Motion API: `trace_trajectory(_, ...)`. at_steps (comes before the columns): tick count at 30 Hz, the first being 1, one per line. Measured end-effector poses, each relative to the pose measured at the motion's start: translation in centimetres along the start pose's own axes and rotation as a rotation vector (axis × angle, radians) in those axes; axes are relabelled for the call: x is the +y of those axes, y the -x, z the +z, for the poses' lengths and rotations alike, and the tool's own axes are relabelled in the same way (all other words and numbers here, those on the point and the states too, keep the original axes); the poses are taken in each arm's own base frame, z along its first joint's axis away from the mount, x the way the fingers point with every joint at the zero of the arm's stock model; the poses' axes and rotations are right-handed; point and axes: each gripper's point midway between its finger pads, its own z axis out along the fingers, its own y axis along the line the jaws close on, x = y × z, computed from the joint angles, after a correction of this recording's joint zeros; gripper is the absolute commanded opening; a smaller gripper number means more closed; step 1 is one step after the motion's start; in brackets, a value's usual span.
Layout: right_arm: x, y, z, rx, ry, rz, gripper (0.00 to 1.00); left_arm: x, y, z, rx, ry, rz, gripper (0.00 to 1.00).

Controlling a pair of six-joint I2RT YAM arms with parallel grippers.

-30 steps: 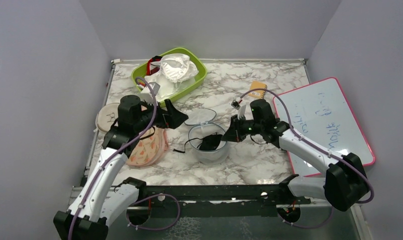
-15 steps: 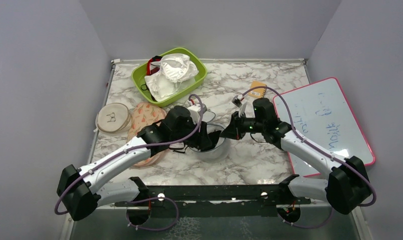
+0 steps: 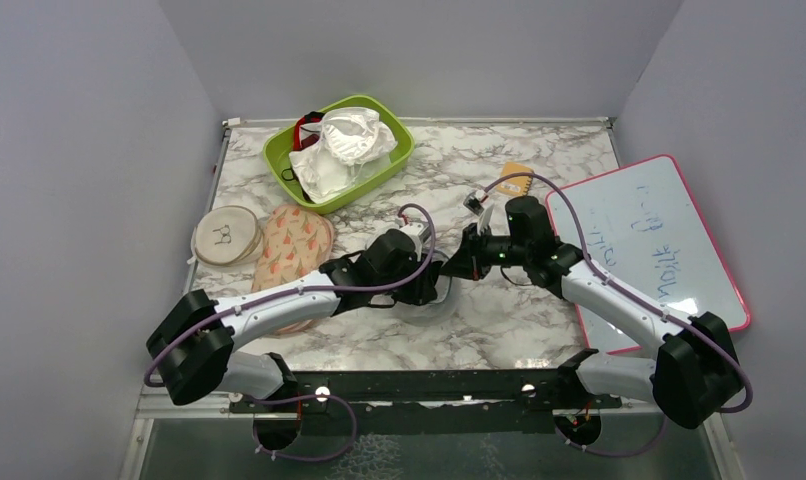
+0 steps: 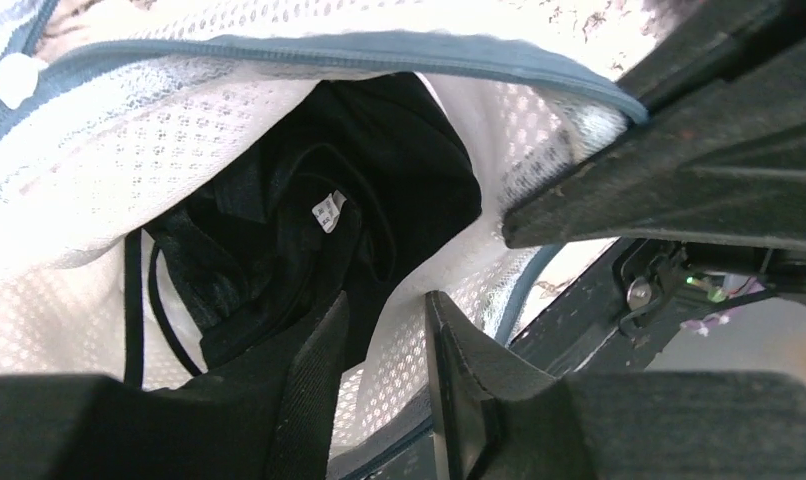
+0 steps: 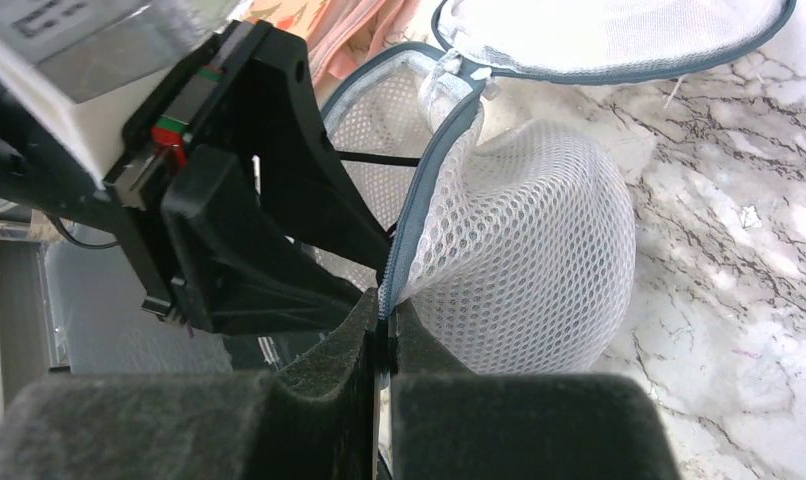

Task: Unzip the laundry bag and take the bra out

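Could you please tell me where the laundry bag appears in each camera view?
Top external: laundry bag centre, mostly under the left arm.
Left wrist: fills most of frame, open.
Right wrist: centre, domed mesh.
Shared landmark: grey-blue zip band, pinched by the right pincer.

Bright, even overhead light with soft shadows; wrist views overexpose the laundry bag point(image 4: 99, 150), foreground blurred

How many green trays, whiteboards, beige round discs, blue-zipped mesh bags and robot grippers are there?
green tray: 1
whiteboard: 1
beige round disc: 1
laundry bag: 1
grippers: 2, left gripper and right gripper
Total: 6
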Motion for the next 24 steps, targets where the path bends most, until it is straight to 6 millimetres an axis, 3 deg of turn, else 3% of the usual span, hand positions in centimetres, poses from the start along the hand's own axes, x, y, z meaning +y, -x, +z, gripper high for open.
trace_trajectory(5, 0.0, -0.3, -0.1, 0.009, -0.004, 0.0, 0.01, 0.2, -0.1, 0.5, -0.036, -0.005, -0.059, 0.4)
trace_trajectory(9, 0.2, -0.5, -0.5, 0.009, -0.003, -0.001, 0.01, 0.2, 1.0, -0.6, -0.094, 0.009, -0.062, 0.39)
trace_trajectory(15, 0.3, -0.4, -0.6, 0.005, -0.002, -0.005, 0.01, 0.8, 2.0, -1.6, -0.143, 0.047, -0.047, 0.3)
trace_trajectory(24, 0.2, -0.8, -0.5, 0.011, -0.004, 0.004, 0.01, 1.3, 0.9, 2.0, -0.065, 0.066, -0.048, 0.37)
